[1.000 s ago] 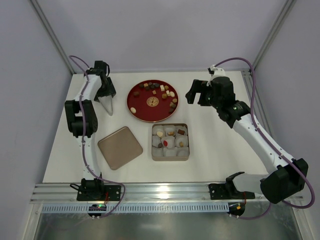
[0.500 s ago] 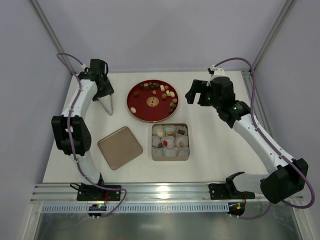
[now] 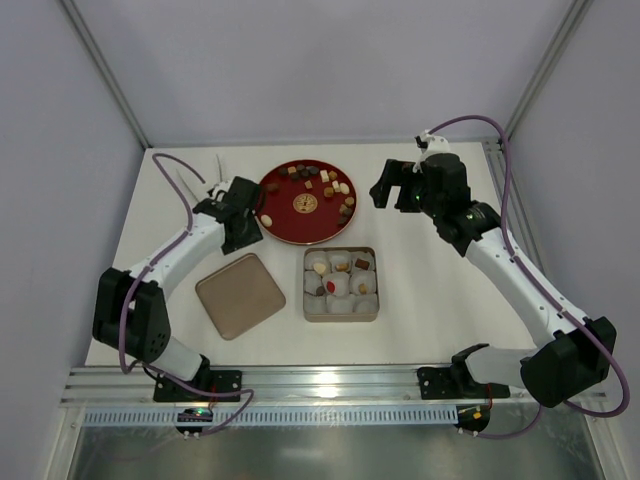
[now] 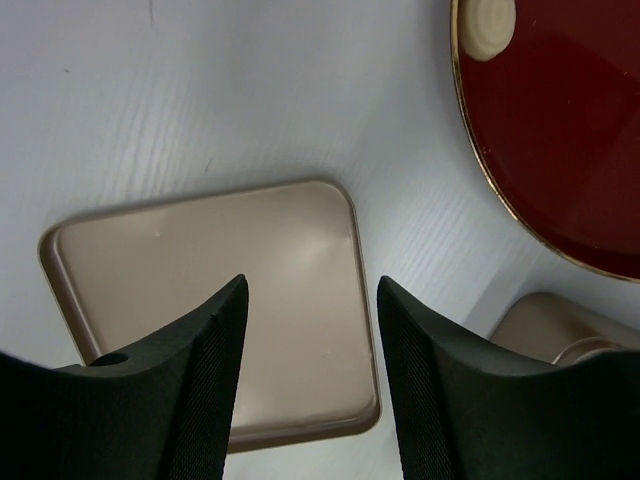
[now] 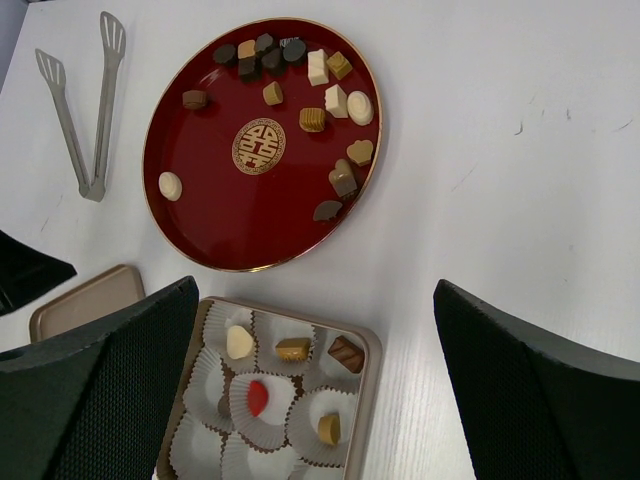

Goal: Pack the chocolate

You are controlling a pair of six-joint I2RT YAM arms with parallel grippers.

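Chocolate point(image 5: 313, 119): most pieces are scattered over the upper half of the red plate point(image 5: 260, 235), upper centre. A few sit in paper cups point(image 5: 268, 330) inside the tin point(image 5: 372, 372), lower centre.
Left gripper point(image 4: 312, 300): I see its fingers apart, empty, above the lid point(image 4: 200, 260).
Right gripper point(image 5: 315, 290): fingers wide apart, empty.

Left wrist view: round dark-red tray w/ gold rim point(image 4: 560, 130) runs off the top & right edges. Its one cream round chocolate point(image 4: 490, 25) is clipped at the top, and the flat tan metal lid point(image 4: 290, 250) has its lower left corner behind the black left claw point(image 4: 312, 300). Right wrist view: square tan tin w/ white paper cups point(image 5: 368, 372) is cut by the bottom edge, its left side by the left claw. Top cam: chocolate pieces point(image 3: 322, 178) too small to tell shapes.
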